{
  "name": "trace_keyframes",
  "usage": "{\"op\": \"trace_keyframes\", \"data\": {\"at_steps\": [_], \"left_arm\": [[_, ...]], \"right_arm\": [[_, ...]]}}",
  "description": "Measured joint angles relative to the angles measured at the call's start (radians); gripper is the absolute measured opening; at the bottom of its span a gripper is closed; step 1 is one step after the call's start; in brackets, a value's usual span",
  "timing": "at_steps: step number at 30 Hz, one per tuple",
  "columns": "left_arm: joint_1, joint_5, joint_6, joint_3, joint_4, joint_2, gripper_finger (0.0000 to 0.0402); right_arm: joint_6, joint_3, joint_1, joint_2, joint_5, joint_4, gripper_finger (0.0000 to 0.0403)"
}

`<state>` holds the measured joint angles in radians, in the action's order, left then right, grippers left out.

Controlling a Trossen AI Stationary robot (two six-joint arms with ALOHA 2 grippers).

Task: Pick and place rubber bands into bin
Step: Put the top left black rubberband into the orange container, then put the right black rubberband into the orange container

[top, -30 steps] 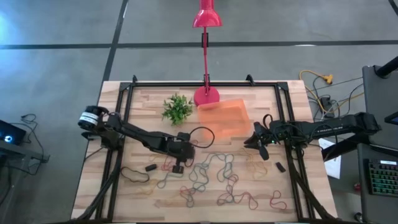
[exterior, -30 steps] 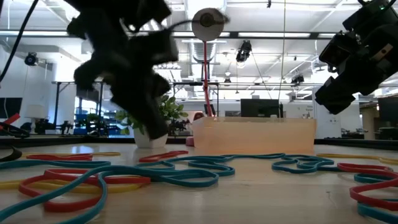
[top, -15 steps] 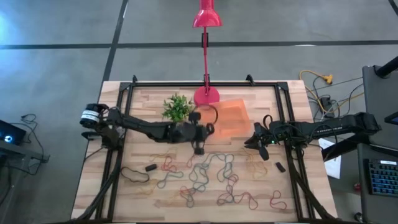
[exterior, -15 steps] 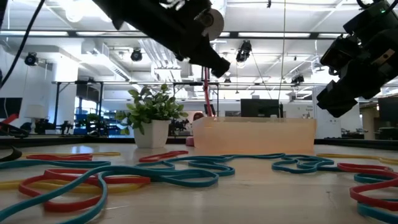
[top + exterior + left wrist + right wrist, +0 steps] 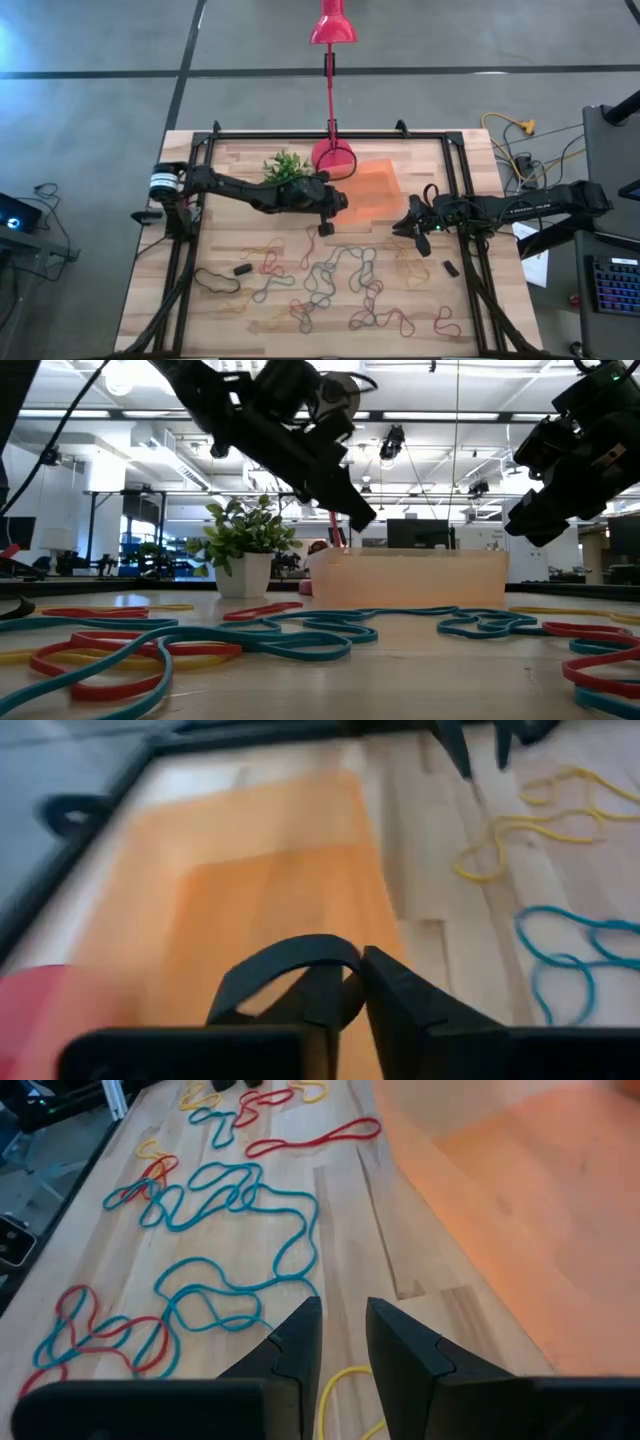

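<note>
left gripper [image 5: 337,201] is up over the near-left edge of the shallow translucent orange plastic bin [image 5: 372,190], fingers nearly together with a black rubber band [image 5: 285,965] looped over one fingertip; can't tell for sure whether it's still pinched or just draped there. a second ago that same gripper was down low on the wooden table [image 5: 225,305] among the loose bands, and half a second ago it was partway across beside the small green plant [image 5: 285,172], so the arm has swung over toward the bin. the bin itself sits at the back middle of the table, just beside the round pink lamp base [image 5: 333,154]. the rest of the mixed-colour rubber bands [image 5: 340,280], teal, red and yellow loops, lie scattered across the front half of the table, same spots as before. right gripper [image 5: 412,226] hangs just off the bin's right side, fingers a small gap apart holding nothing, and it hasn't budged.
</note>
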<state>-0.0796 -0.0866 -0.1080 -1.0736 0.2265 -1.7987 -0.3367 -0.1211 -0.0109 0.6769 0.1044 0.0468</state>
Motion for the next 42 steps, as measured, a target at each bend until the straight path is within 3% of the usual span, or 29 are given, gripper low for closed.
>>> {"op": "trace_keyframes", "data": {"at_steps": [9,13,19,21,26,32,36,42], "left_arm": [[-0.001,-0.003,0.019,-0.092,-0.047,-0.039,0.0148],[-0.001,-0.006,0.015,-0.100,-0.061,-0.004,0.0161],[0.014,0.002,0.038,-0.100,-0.204,0.051,0.0162],[0.030,0.008,0.056,-0.099,-0.273,0.072,0.0162],[0.085,0.010,0.090,-0.096,-0.372,0.089,0.0162],[0.141,0.015,0.102,-0.095,-0.396,0.093,0.0162],[0.160,0.013,0.103,-0.091,-0.402,0.093,0.0162],[0.172,0.010,0.104,-0.071,-0.402,0.093,0.0162]], "right_arm": [[-0.017,0.000,0.000,0.000,0.001,0.008,0.0072],[-0.027,0.000,0.000,0.000,0.042,0.007,0.0072],[-0.048,-0.006,0.000,0.000,0.269,-0.064,0.0073],[-0.070,-0.017,-0.005,0.000,0.289,-0.124,0.0073],[-0.059,-0.056,-0.060,0.002,0.191,-0.298,0.0072],[-0.071,-0.120,-0.159,0.001,0.055,-0.305,0.0072],[-0.161,-0.198,-0.228,0.007,-0.006,-0.332,0.0072],[-0.468,-0.401,-0.384,0.101,-0.125,-0.752,0.0072]]}}
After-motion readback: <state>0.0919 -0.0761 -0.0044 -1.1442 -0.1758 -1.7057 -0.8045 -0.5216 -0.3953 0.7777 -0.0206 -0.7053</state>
